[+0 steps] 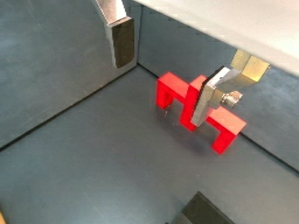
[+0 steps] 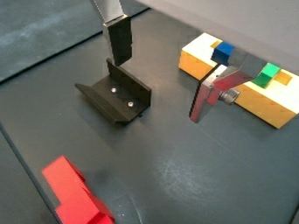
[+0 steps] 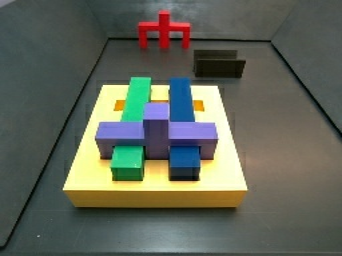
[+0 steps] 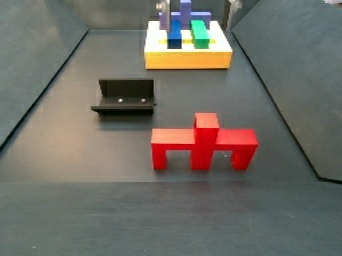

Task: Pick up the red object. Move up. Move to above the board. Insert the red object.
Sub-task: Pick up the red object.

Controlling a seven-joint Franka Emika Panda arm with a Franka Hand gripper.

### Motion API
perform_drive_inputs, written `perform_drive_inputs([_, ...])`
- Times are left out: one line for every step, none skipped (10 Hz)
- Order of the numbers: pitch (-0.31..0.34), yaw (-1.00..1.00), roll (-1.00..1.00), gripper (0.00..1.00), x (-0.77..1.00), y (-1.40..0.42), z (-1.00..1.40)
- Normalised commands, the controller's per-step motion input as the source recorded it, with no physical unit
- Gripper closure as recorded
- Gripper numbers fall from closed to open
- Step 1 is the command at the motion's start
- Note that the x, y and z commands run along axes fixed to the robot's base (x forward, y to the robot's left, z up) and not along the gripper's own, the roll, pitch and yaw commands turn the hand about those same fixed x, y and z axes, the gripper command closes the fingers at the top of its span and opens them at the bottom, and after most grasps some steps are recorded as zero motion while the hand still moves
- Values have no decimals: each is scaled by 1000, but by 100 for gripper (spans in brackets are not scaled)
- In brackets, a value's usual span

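Observation:
The red object (image 4: 203, 145) stands on the dark floor, a bar with two legs and a central post; it also shows in a side view (image 3: 163, 32) and in both wrist views (image 1: 176, 94) (image 2: 73, 192). The yellow board (image 3: 160, 185) carries green, blue and purple blocks, and shows far off in a side view (image 4: 187, 58) and in a wrist view (image 2: 198, 57). My gripper (image 1: 167, 70) is open and empty above the floor. One finger (image 1: 214, 96) overlaps the red object in the picture. The gripper also shows in the other wrist view (image 2: 163, 68).
The dark fixture (image 4: 124, 97) stands on the floor between the red object and the board; it also shows in a side view (image 3: 219, 65) and a wrist view (image 2: 117, 94). Grey walls enclose the floor.

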Motion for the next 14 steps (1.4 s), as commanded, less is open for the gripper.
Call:
perform_drive_inputs([0, 0, 0, 0, 0, 74, -120])
perform_drive_inputs([0, -49, 0, 0, 9, 500, -411])
perform_drive_inputs([0, -160, -30, 0, 0, 831, -460])
perform_drive_inputs([0, -160, -60, 0, 0, 820, -403])
perform_drive_inputs([0, -174, -91, 0, 40, 786, -311])
perform_drive_inputs([0, -171, -109, 0, 154, 771, -249])
perform_drive_inputs([0, -160, -110, 0, 197, 774, -234])
perform_drive_inputs([0, -123, -109, 0, 149, 811, -249])
perform_drive_inputs([0, -86, -90, 0, 203, 754, -303])
perform_drive_inputs([0, -74, -81, 0, 311, 563, -346])
perform_drive_inputs([-24, -146, -106, 0, 143, 371, -363])
perform_drive_inputs([-46, -143, -81, 0, 0, 166, -323])
perform_drive_inputs([-37, -94, -56, 0, -9, 77, -266])
perform_drive_inputs([-9, -34, -43, 0, -31, 0, -157])
